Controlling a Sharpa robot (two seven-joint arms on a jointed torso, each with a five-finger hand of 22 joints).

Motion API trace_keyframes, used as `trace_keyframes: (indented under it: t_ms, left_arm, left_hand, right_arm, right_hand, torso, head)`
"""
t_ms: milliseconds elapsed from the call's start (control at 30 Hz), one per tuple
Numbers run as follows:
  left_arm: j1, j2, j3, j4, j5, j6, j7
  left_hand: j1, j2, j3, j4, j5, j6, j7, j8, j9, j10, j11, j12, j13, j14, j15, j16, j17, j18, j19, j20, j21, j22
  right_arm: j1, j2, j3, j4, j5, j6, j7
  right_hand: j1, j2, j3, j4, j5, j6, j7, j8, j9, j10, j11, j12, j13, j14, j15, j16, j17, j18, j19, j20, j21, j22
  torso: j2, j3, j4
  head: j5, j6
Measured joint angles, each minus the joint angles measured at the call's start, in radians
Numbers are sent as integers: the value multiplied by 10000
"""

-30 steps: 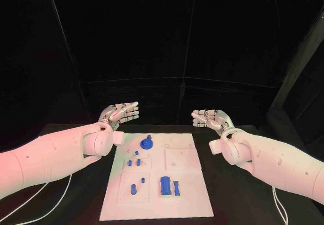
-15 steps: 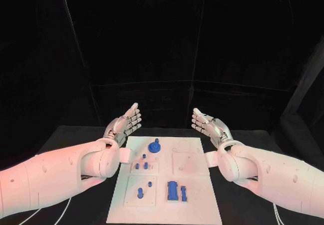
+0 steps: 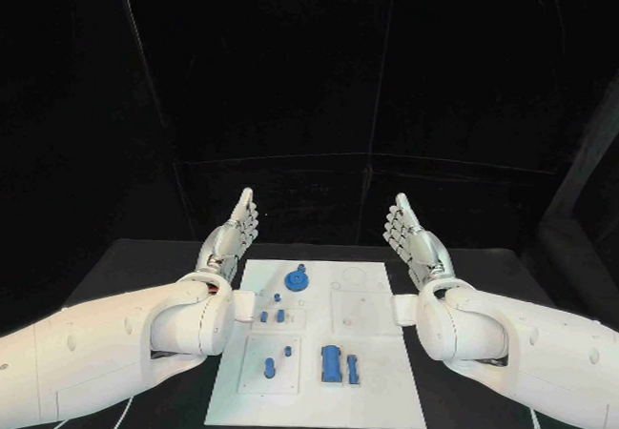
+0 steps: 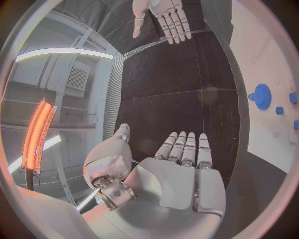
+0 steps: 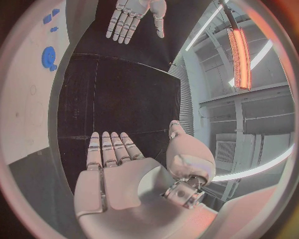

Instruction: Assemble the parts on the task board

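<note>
I see my left hand (image 3: 231, 232) and right hand (image 3: 411, 240) now risen edge-up, fingers straight together, empty, flanking the white plastic task board (image 3: 322, 406) with its blue parts (image 3: 331, 362) unheld.

In the head view, the small blue parts (image 3: 275, 316) on the task board (image 3: 385, 390) are too small for their shapes to be told, and the board's left edge is partly covered by the left arm (image 3: 98, 344). In the left wrist view, the board (image 4: 274, 69) is cut off at the circle's rim, so that the blue pieces (image 4: 293, 97) beside the blue gear (image 4: 262, 96) are seen only in part. In the right wrist view, the board (image 5: 28, 89) is likewise cut by the rim.
</note>
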Motion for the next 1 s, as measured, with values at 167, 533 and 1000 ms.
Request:
trace_keyframes:
  t_ms: [167, 533, 1000]
  left_arm:
    - [-1, -1, 1, 2, -63, -156, 42]
    - [-1, -2, 1, 3, -120, -290, 72]
    - [-2, -3, 2, 6, -135, -332, 81]
  left_hand:
    - [-602, 1, -84, 2, 0, -435, -1, 0, 1, -453, -13, -35, 1, -406, -16, -44, -16, 0, -306, -191, 0, -410]
    - [-1501, -7, -193, 0, 0, -1033, -10, 0, 3, -1104, -40, -35, 3, -975, -17, -44, -19, -154, -849, -268, 0, -660]
    - [-3011, -11, -193, 0, 0, -2166, -14, 1, 5, -2263, -19, -35, 1, -2009, -16, -43, -24, -153, -1686, -286, 0, -704]
  right_arm:
    - [-1, -1, 1, 4, 124, -173, 80]
    - [-1, -1, 1, 6, 233, -319, 149]
    - [-2, -2, 2, 9, 270, -360, 173]
  right_hand:
    - [-709, -2, 42, -3, -31, -436, -37, 0, 0, -488, -26, 0, 1, -505, -9, 0, -7, -156, -466, -69, 0, 1]
    - [-1818, -1, 42, -4, -69, -1091, -63, 0, -10, -1246, -36, 0, 2, -1292, -16, 1, -9, -245, -1196, -114, 0, 1]
    - [-3663, -15, 41, -4, -69, -2248, -60, 1, -8, -2530, -34, 0, 5, -2615, -16, 2, -7, -308, -2442, -126, 1, -6]
  torso:
    - [0, 1, 1]
    - [1, 1, 2]
    - [0, 1, 2]
  head:
    - [-1, 0]
    - [-1, 0]
    - [-1, 0]
